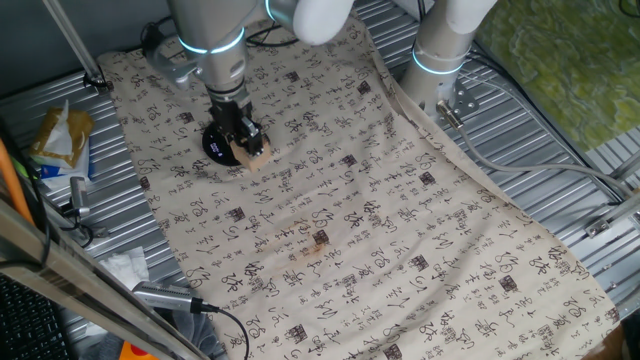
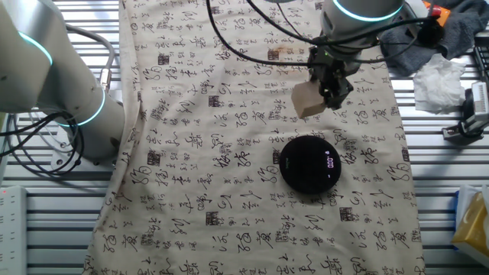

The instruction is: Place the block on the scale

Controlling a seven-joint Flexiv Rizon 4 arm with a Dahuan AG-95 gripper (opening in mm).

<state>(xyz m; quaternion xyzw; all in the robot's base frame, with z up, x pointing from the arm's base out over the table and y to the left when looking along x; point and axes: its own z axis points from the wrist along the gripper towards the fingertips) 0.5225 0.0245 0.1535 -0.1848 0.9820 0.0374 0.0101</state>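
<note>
Transport step: the scale (image 2: 309, 163) lies on the cloth-covered table (image 2: 191, 191), display lit. Just beyond it hangs the block (image 2: 309, 100), pinched in the closed claw (image 2: 327, 93) and carried clear of the cloth. Judged next: shift over the disc's centre, lower, release.

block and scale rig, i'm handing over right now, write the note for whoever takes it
Gripper: shut on the block, held above the cloth, not resting on anything.
Scale: flat on the cloth with its display lit; nothing on it. In the other fixed view the block is short of the disc, off to one side; in one fixed view the block hangs by the scale's edge.
Done: block picked up.
Left: bring it over the disc's middle, lower it, open the gripper and pull back.
</note>
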